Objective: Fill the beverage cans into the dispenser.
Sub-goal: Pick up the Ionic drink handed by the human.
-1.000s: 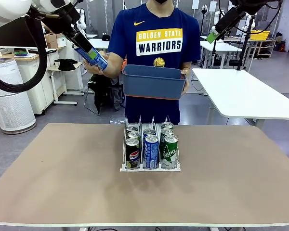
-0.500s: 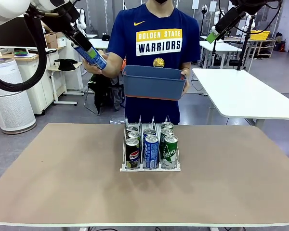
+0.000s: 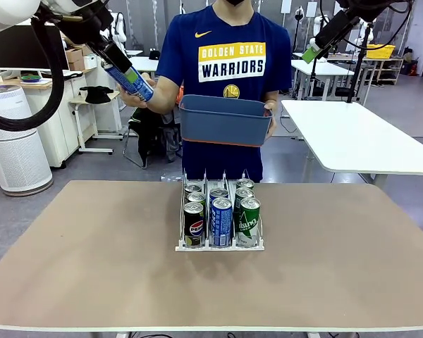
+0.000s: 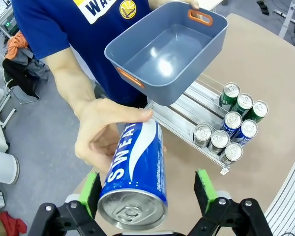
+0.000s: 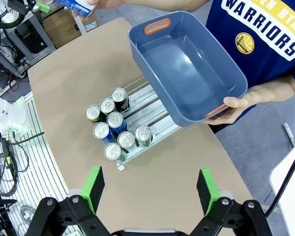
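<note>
Brown table (image 3: 92,260) holds a rack (image 3: 219,246) of eight cans (image 3: 221,222) at centre. At ten o'clock, a person's hand (image 4: 101,135) grasps a blue can (image 4: 135,179) between the left gripper's (image 4: 147,191) open fingers.

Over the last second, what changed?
The left end effector and the blue Sweat drink can between its open fingers, also held by the person's hand, drifted slightly up and left. The right end effector, blue-grey plastic tub and clear three-lane dispenser stayed put.
</note>
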Action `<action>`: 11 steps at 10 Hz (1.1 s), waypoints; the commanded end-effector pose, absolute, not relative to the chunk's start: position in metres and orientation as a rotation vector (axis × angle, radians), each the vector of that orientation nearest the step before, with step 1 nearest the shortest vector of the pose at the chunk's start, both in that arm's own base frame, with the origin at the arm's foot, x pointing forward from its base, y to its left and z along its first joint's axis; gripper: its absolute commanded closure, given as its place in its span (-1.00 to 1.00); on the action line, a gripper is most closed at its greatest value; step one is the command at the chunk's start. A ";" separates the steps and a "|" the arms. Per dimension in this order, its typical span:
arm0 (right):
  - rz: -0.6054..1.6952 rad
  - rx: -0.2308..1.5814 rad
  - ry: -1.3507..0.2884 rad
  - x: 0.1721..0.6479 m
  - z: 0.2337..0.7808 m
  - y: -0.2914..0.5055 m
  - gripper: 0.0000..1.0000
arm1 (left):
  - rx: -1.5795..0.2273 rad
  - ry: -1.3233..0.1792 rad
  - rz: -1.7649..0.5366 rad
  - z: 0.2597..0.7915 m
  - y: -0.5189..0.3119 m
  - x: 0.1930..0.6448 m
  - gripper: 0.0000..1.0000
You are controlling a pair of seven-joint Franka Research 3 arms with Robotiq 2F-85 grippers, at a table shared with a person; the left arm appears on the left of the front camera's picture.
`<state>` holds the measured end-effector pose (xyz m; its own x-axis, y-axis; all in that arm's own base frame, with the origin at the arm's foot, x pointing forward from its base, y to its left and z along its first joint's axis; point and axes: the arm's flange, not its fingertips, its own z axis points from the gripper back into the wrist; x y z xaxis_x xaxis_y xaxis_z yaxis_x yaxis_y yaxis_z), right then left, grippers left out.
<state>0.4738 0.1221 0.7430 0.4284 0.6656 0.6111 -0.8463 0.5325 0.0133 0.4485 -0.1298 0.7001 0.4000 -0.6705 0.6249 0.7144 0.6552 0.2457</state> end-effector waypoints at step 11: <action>0.977 0.352 -0.604 0.473 0.742 0.121 -1.00 | -0.060 -0.711 -0.871 0.706 -0.128 0.442 0.19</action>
<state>0.4738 0.1221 0.7431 0.4284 0.6656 0.6111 -0.8463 0.5325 0.0133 0.4437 -0.1277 0.7030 0.4127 -0.6730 0.6138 0.7154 0.6566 0.2390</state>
